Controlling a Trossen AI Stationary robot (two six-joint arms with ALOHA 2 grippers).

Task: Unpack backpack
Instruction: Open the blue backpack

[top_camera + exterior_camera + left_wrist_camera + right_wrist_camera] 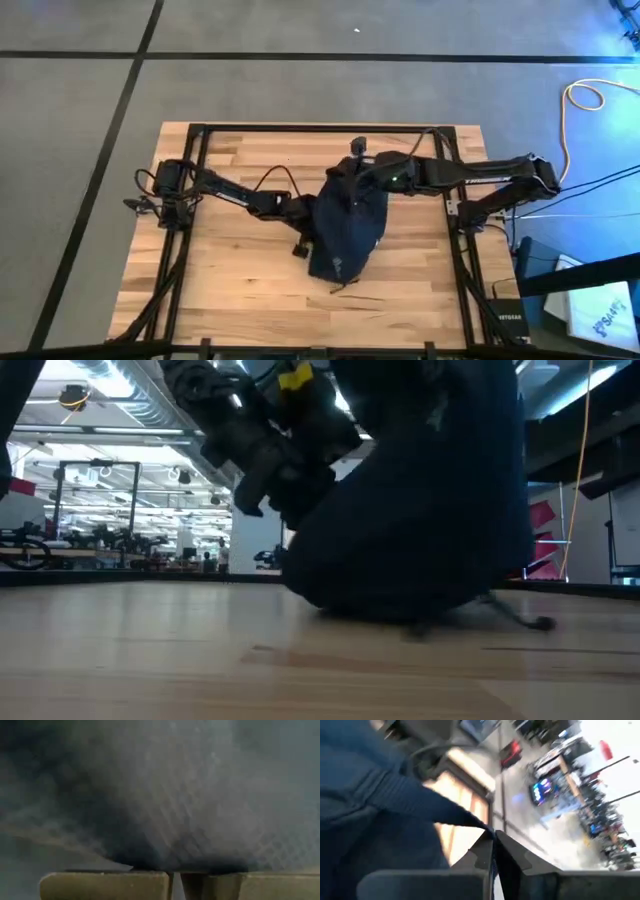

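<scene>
The right gripper (492,840) is pinched tight on a strap (427,802) of the backpack (345,225). Its 2 fingers meet at the tips with the blue strap caught between them. The strap pulls straight from the fingers back to the bag, so it looks like the gripper is tugging the top of the bag up.

The left gripper (175,877) is pressed close against the bag's side. Its 2 fingers sit almost together, and dark cloth fills the whole view just past them. I think it is clamped on a bit of that cloth, but the grip itself is hidden, so I cannot tell for sure.

The step looks like getting the bag held and opened. Nothing has come out yet. I cannot see the zipper or the opening.

Next, 1 gripper must keep the bag steady while the other finds the zipper pull or the mouth of the bag.

The backpack lies between the 2 grippers, on the wooden table (230,290). It is dark blue, soft and lumpy, and it sags. In the low view it stands up like a tall, round hump.
</scene>
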